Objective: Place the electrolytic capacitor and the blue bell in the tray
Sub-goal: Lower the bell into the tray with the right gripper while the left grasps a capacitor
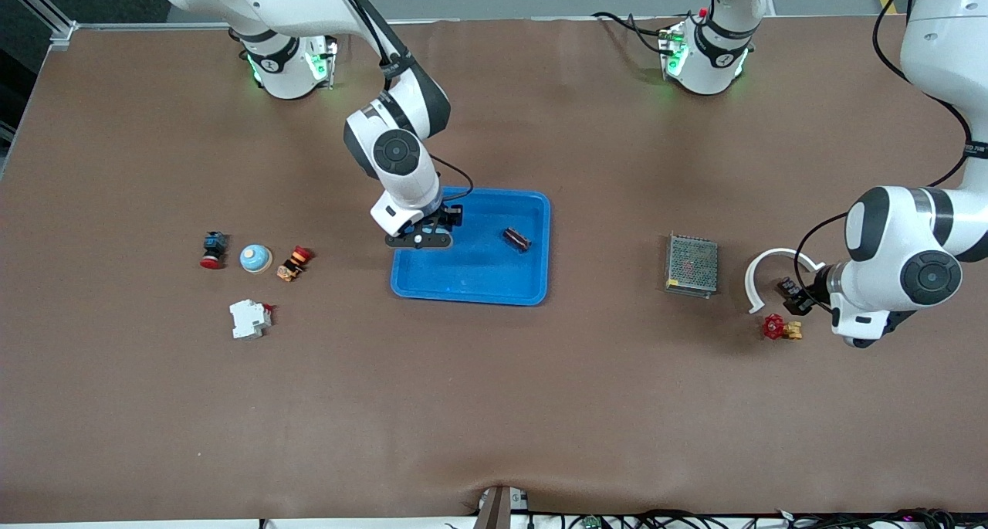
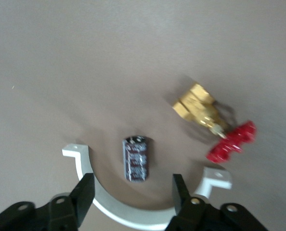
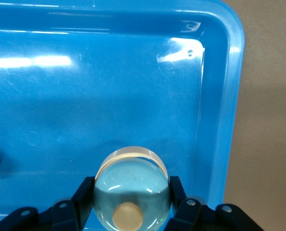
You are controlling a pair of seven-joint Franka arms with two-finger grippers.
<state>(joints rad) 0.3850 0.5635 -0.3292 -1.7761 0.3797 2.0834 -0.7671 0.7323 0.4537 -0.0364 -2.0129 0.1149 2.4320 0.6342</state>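
Observation:
The blue tray [image 1: 540, 205] lies mid-table. A dark electrolytic capacitor [image 1: 517, 239] lies in it. My right gripper [image 1: 421, 235] hangs over the tray's end toward the right arm. In the right wrist view [image 3: 131, 185] it is shut on a light-blue bell [image 3: 132, 192] just above the tray floor [image 3: 109, 96]. A second light-blue bell [image 1: 255, 258] sits on the table toward the right arm's end. My left gripper [image 1: 795, 297], seen also in the left wrist view [image 2: 132, 182], is open over another dark capacitor [image 2: 136, 159] that lies on the table.
A white arc bracket [image 1: 772, 270] curves around that capacitor, with a red-handled brass valve [image 1: 779, 328] beside it. A metal mesh box [image 1: 691, 265] stands between the tray and the left arm. A red push button [image 1: 212, 249], a red-yellow button [image 1: 293, 263] and a white breaker [image 1: 249, 318] lie by the second bell.

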